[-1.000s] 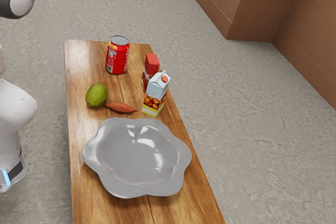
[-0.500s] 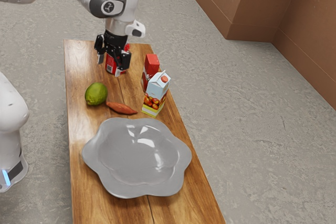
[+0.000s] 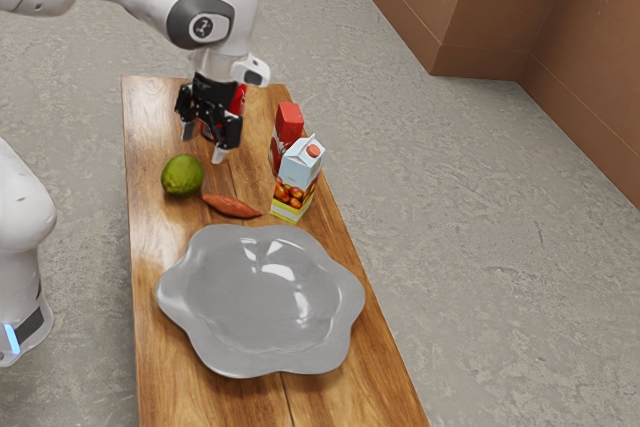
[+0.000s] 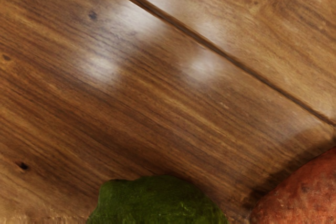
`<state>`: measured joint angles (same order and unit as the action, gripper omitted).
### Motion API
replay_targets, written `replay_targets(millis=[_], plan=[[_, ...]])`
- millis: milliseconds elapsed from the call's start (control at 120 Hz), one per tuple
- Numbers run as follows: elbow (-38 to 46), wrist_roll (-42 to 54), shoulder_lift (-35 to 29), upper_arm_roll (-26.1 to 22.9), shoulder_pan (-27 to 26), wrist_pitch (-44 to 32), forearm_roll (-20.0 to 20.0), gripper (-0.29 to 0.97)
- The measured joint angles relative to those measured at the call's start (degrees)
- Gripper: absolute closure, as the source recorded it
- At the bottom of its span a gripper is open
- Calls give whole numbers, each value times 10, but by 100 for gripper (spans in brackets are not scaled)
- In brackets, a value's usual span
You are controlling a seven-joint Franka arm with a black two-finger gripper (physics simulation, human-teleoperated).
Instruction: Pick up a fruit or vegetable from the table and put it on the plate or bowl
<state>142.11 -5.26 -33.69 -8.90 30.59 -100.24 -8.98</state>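
Note:
A round green fruit (image 3: 183,175) lies on the wooden table (image 3: 150,127), left of an orange sweet potato (image 3: 232,206). A large grey scalloped plate (image 3: 260,297) sits nearer the table's front. My gripper (image 3: 201,146) hangs open just above and behind the green fruit, nothing between its fingers. In the wrist view the green fruit (image 4: 157,203) and the end of the sweet potato (image 4: 304,192) lie just under my hand, on the wood (image 4: 157,77).
A red can (image 3: 237,97) stands behind my gripper, mostly hidden by it. A red carton (image 3: 289,127) and a white juice carton (image 3: 299,179) stand right of the sweet potato, near the table's right edge.
The arm came into view over the table's far end a second ago. Since half a second ago the gripper has come lower and nearer the green fruit, away from the can.

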Motion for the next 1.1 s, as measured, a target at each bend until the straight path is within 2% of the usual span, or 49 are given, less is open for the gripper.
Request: replay_targets(millis=[133, 258, 858, 967, 1100], plan=[[20, 8, -53, -28, 16, 30, -12, 2], [52, 11, -89, -35, 20, 40, -17, 2], [111, -4, -81, -42, 19, -114, -21, 2], [113, -5, -78, -45, 20, -124, -33, 2], [113, -2, -77, -45, 20, -96, -55, 2]])
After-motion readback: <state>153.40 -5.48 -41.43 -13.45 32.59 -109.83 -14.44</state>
